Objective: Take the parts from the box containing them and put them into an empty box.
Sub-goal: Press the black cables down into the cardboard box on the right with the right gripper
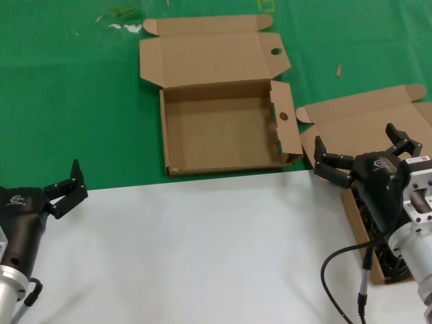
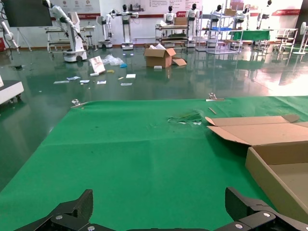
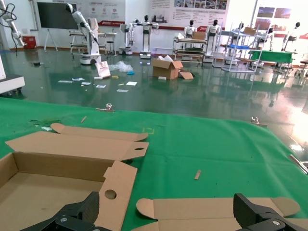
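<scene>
The empty box [image 1: 223, 128], wide and shallow with round holes in its lid flap and side flap, lies open on the green mat at centre; it also shows in the right wrist view [image 3: 43, 183] and the left wrist view [image 2: 284, 168]. The box containing the parts [image 1: 364, 128] lies at the right, its lid with ear tabs open [image 3: 211, 209]. Black cables [image 1: 378, 250] show inside it, mostly hidden by my right arm. My right gripper [image 1: 361, 152] is open and empty above this box. My left gripper [image 1: 67, 182] is open and empty at the left, by the mat's edge.
The near table surface [image 1: 202, 250] is white; the green mat [image 1: 67, 88] covers the far half. White scraps [image 1: 118, 25] lie on the mat at the back left. A small cardboard sliver [image 1: 339, 69] lies right of the empty box. A black cable [image 1: 344, 270] hangs from my right arm.
</scene>
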